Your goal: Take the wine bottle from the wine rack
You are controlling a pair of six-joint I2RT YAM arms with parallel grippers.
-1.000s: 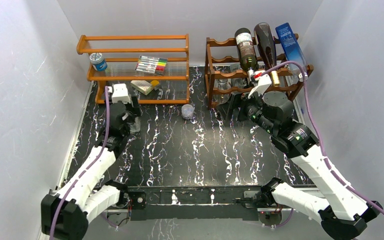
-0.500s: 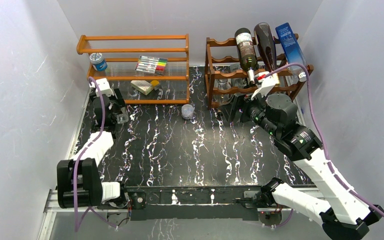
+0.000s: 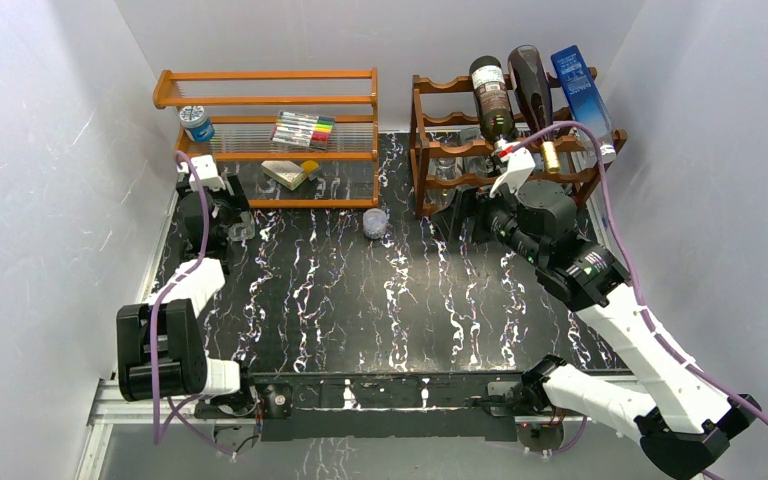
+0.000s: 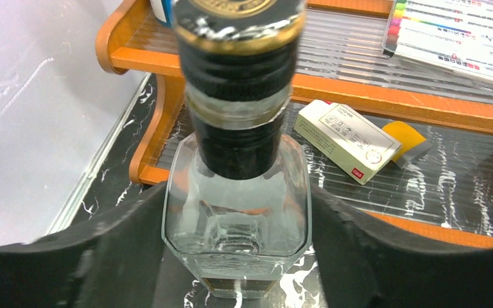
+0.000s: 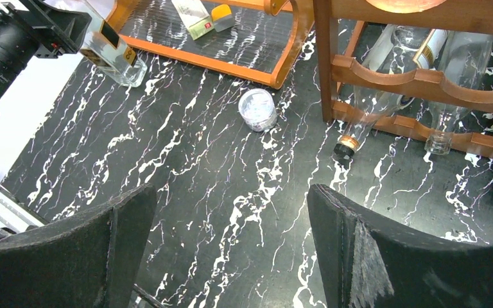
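The dark wooden wine rack (image 3: 428, 120) stands at the back right. A dark wine bottle with a label (image 3: 490, 100), a brown bottle (image 3: 532, 85) and a blue box (image 3: 582, 88) lie on its upper tiers. Clear bottles (image 5: 367, 102) lie in its lowest row (image 5: 423, 83). My right gripper (image 3: 463, 214) is open and empty, hovering over the table just in front of the rack's left post. My left gripper (image 3: 228, 222) is opening around a clear square glass bottle (image 4: 237, 212) with a black cap, standing by the orange shelf's left end. The bottle also shows in the right wrist view (image 5: 112, 54).
The orange shelf (image 3: 265, 100) at the back left holds a marker pack (image 3: 303, 129), a blue-lidded can (image 3: 197, 123), a white box (image 4: 346, 139) and a yellow piece (image 4: 403, 136). A small round clear jar (image 3: 374, 221) sits on the black marble table between shelf and rack.
My left arm has swung left and back toward the orange shelf, carrying the clear bottle. My right gripper has barely moved in front of the rack.
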